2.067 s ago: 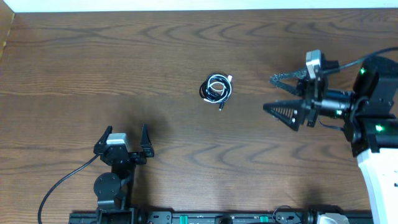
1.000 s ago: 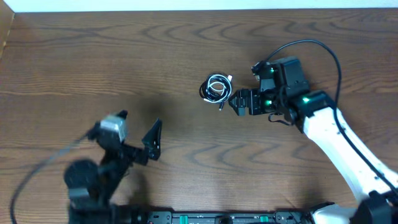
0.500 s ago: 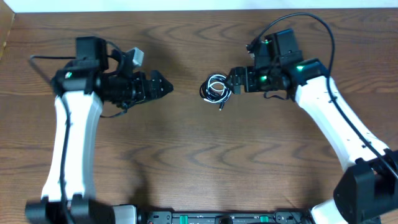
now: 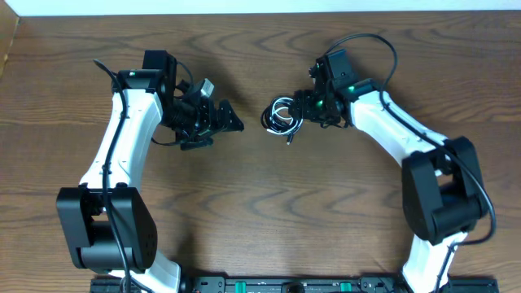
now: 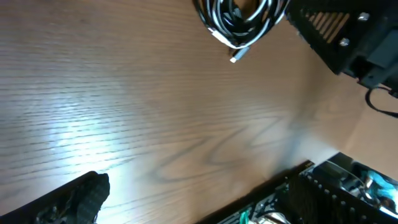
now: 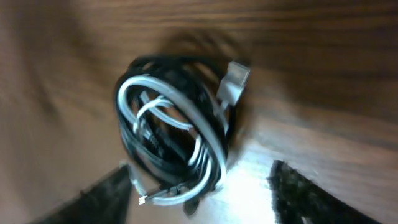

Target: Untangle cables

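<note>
The cables lie as one small coil of white and black cords on the wooden table, with a plug sticking out toward the front. My right gripper is open just right of the coil. In the right wrist view the coil fills the middle, and the gripper has one dark finger on each side of the coil's near end. My left gripper is open and empty, a short way left of the coil. In the left wrist view the coil is at the top edge.
The table's front rail with electronics runs along the bottom. The right gripper's black body shows beside the coil in the left wrist view. A white wall strip borders the far edge.
Both arms have swung in from the table's sides toward the coil. The left gripper moved right, closer to it. The right gripper moved up against the coil's right side. The coil has not moved.
</note>
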Available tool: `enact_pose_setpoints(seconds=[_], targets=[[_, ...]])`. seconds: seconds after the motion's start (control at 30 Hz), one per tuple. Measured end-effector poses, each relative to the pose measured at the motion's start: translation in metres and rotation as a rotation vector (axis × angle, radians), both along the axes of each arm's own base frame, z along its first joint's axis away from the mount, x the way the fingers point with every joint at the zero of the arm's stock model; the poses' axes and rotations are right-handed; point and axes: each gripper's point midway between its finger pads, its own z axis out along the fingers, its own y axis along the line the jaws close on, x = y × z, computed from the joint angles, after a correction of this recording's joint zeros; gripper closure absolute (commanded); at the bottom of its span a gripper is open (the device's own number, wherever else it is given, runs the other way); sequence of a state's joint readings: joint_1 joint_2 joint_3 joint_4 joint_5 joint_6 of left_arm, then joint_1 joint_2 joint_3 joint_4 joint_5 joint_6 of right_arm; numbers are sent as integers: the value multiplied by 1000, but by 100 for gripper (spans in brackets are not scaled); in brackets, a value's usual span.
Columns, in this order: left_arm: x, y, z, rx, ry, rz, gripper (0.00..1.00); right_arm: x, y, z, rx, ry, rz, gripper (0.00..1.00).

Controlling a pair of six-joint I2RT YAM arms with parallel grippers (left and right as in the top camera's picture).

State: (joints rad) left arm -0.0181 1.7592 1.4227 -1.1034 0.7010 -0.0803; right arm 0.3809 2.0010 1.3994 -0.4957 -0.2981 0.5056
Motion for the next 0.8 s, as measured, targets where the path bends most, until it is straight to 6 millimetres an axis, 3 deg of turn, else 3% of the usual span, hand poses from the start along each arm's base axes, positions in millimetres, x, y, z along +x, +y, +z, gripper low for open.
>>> enact_pose_setpoints(seconds=[0.13,0.23,0.3,0.33,0.6,0.8], targets=[[0,3,-2,21,0,3,2,2,5,-12,30,20,-1,59],[0,4,-3,27,0,3,2,0,7,-19,34,38,3,75],[0,4,-3,28,1,3,2,0,8,-21,29,38,5,94],[0,4,-3,30,0,3,2,2,8,-21,28,31,8,98],[0,4,-3,30,1,3,2,1,18,-15,91,32,39,99],[-1,2,-2,12,57,71,2,-7,49,25,401,62,175,98]])
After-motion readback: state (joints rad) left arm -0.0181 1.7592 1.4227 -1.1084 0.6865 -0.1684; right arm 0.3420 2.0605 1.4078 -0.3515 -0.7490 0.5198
